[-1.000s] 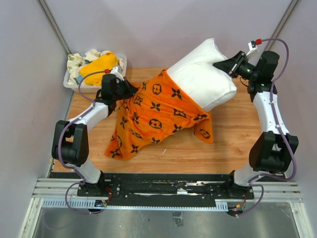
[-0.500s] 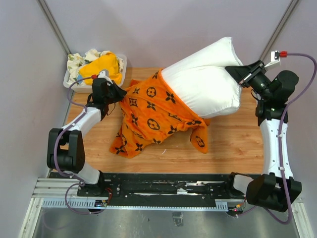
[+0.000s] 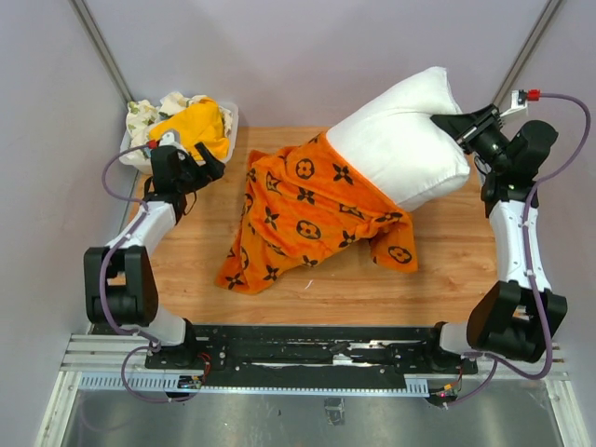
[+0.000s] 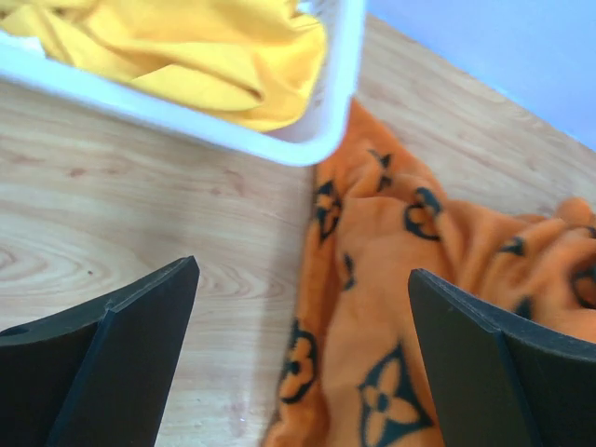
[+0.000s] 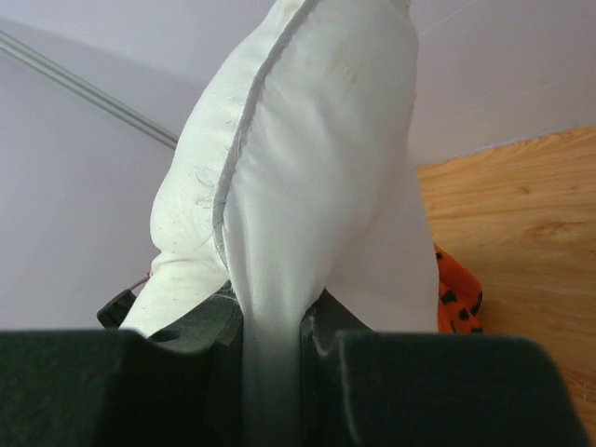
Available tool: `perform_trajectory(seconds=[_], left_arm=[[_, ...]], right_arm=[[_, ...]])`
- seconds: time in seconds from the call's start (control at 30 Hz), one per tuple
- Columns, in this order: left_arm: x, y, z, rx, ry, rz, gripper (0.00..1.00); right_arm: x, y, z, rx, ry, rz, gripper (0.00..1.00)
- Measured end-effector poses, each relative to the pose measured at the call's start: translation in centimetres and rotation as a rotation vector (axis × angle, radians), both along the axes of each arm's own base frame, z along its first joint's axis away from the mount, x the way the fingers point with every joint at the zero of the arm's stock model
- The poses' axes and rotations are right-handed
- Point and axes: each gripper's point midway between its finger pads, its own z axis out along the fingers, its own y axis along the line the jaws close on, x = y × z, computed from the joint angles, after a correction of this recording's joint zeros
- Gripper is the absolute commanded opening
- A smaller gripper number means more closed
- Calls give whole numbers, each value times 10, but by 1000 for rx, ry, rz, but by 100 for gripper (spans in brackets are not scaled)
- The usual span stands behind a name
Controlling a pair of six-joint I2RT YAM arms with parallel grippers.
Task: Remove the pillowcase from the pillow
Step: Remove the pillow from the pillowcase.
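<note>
**Pillowcase half off, and nothing's holding it down**

The right gripper (image 5: 270,326) is pinched narrow on a thin fold at the middle of the right end of the white pillow (image 3: 400,154), lifting that end off the wooden table (image 3: 447,270). The left gripper (image 4: 303,270) is spread wide with nothing in it, hovering at the far left. The orange monogram pillowcase (image 3: 307,209) lies rumpled mid-table, and the pillow's near-left end is inside it.

My worries:
- With the case not pinned, I'd guess any pull on the pillow just drags the whole bundle right instead of sliding it out.
- That pinch is only a sliver of pillow fabric, so a hard tug could pop it loose and drop the pillow.
- The empty gripper sits right by the bin, so a sloppy re-grab could nudge it or catch the wrong cloth.

Containers: one white plastic bin (image 3: 130,154) at the far-left corner. It holds a plain yellow cloth (image 3: 196,126) heaped over some pale printed fabric (image 3: 149,112).
</note>
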Motion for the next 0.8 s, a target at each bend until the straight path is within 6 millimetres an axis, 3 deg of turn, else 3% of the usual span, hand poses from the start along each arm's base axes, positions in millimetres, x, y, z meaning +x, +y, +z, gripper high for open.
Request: perform_trajectory(seconds=[0.1,0.23,0.37,0.47,0.6,0.73,0.8], left_arm=[[9,12,-28,-20,63,37,99],[-11,19,-74,-50,173,72,98],[-14,13,-77,-87,176,31,94],[-8,-5,-73,-129,142,-39,94],[-6,-48,-89,-165,162,-148,90],[-13,-90,-113,-196,215,-237,76],[-12,-98,-118,-215,223,-250,63]], right_arm=[[15,-8,-11,31,26,-8,1],[21,-15,-16,49,35,-11,1],[20,-12,-9,54,10,6,1],[21,-11,-8,59,-4,15,1],[26,-7,-10,68,-7,31,1],[27,-6,-9,67,-17,34,1],[27,-6,-10,66,-17,35,1]])
